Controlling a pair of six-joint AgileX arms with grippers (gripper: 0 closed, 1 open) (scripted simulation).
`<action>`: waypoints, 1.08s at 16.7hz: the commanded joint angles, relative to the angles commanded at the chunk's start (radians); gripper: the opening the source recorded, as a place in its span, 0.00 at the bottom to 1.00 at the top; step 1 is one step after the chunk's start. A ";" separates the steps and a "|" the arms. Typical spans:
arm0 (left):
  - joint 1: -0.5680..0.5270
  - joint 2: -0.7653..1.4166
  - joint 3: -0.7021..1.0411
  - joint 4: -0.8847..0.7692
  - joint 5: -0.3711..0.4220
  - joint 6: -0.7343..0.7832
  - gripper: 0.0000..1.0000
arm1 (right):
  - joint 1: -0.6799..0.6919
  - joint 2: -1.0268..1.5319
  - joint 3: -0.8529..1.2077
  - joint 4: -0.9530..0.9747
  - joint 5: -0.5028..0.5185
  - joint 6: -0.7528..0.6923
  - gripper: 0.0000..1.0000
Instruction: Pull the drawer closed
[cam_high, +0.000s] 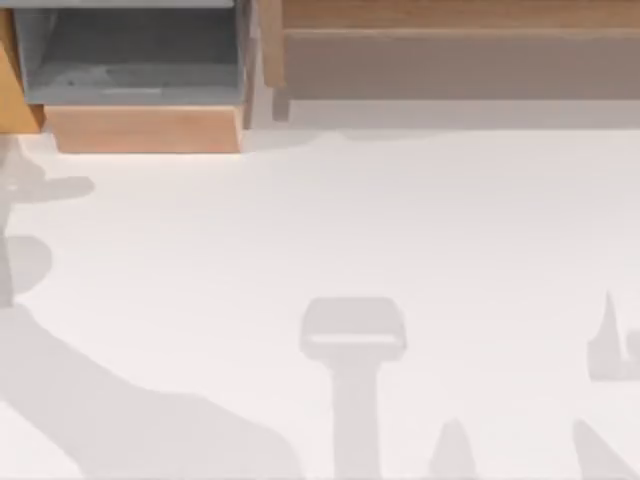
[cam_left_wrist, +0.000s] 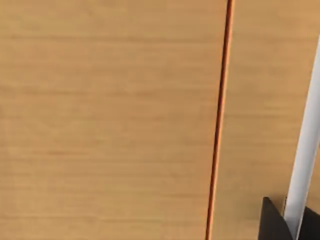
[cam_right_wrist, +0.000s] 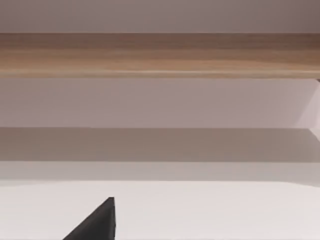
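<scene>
The drawer (cam_high: 145, 128) stands pulled out at the table's back left. Its light orange-tan front panel faces the table's front, and its grey inner floor (cam_high: 130, 60) lies open behind the panel. In the left wrist view a dark part of my left gripper (cam_left_wrist: 272, 222) sits very close to a tan wooden surface (cam_left_wrist: 110, 120) crossed by a thin dark seam (cam_left_wrist: 217, 125); I cannot tell which piece that wood belongs to. In the right wrist view a dark tip of my right gripper (cam_right_wrist: 97, 222) hovers over the white table, well short of the wooden piece ahead.
A long wooden bench-like piece (cam_high: 450, 60) with a grey-brown face runs along the back right, also seen from the right wrist (cam_right_wrist: 160, 55). An orange-tan cabinet side (cam_high: 15, 90) flanks the drawer on the left. Arm shadows fall on the white table (cam_high: 320, 250).
</scene>
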 joint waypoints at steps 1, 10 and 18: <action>-0.005 0.008 0.016 -0.011 -0.005 -0.001 0.00 | 0.000 0.000 0.000 0.000 0.000 0.000 1.00; -0.007 0.010 0.021 -0.016 -0.007 -0.001 0.38 | 0.000 0.000 0.000 0.000 0.000 0.000 1.00; -0.007 0.010 0.021 -0.016 -0.007 -0.001 0.98 | 0.000 0.000 0.000 0.000 0.000 0.000 1.00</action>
